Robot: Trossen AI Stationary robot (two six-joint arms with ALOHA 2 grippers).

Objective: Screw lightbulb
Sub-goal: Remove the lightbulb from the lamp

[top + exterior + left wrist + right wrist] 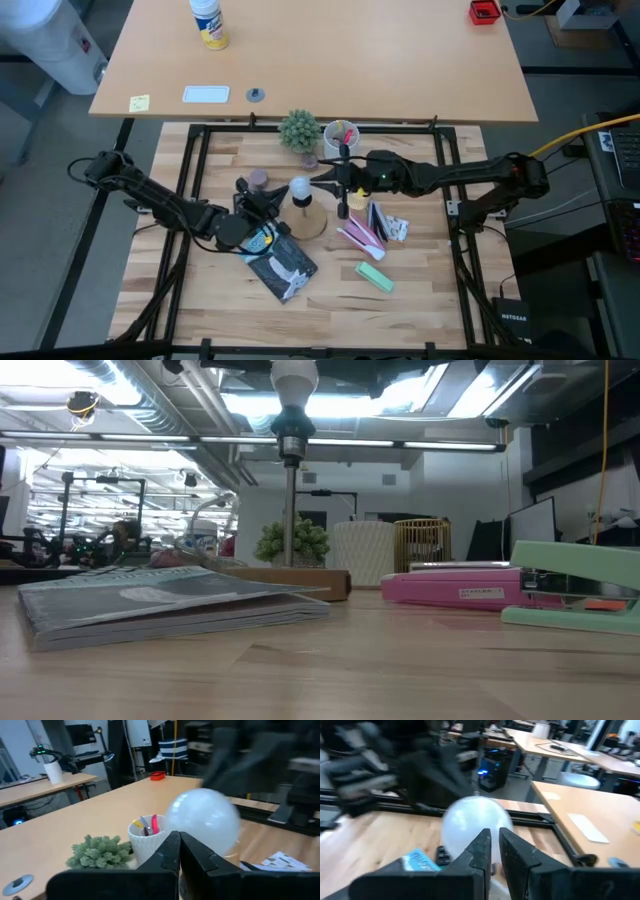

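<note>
The right gripper (322, 180) has its fingers nearly closed with nothing between them, its tip just at 3 o'clock of the lightbulb (299, 187). Its arm stretches in nearly level from the table's 3 o'clock edge, elbow raised near the frame rail. The left gripper (272, 199) is closed and likewise empty, its tip just at 8 o'clock of the bulb; that arm reaches in low from 9 o'clock, wrist bent over a grey booklet (281, 264). The lightbulb stands upright in the black socket (291, 447) atop the round wooden-based stand (309, 220) near the table's centre. In each wrist view the bulb (202, 822) sits just beyond the fingertips (481, 842).
</note>
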